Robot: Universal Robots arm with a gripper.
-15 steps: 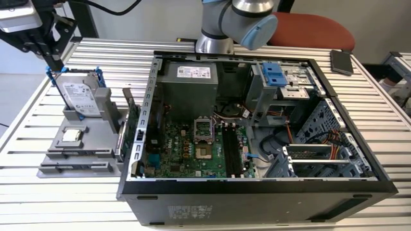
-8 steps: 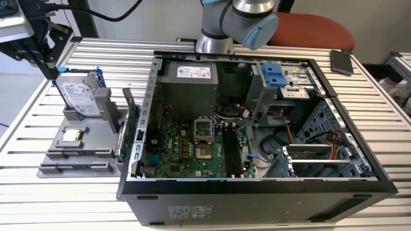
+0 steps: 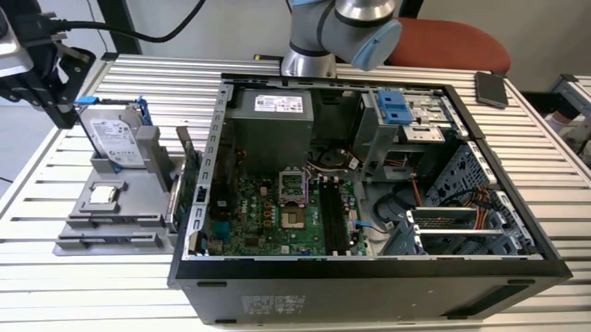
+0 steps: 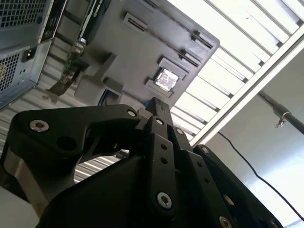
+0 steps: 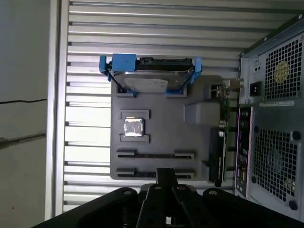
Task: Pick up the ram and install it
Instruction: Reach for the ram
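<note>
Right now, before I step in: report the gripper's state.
Gripper: fingers closed together; whether anything is pinched between them cannot be told.

Black gripper large in the foreground, screw heads dotted along its links. Beyond its tip, grey fixture tray on the slatted metal table, a square silver processor chip seated in a recess mid-frame. Beside the tray, expansion card standing on edge, then the vented computer case. Thin black cable against a pale background.
</note>
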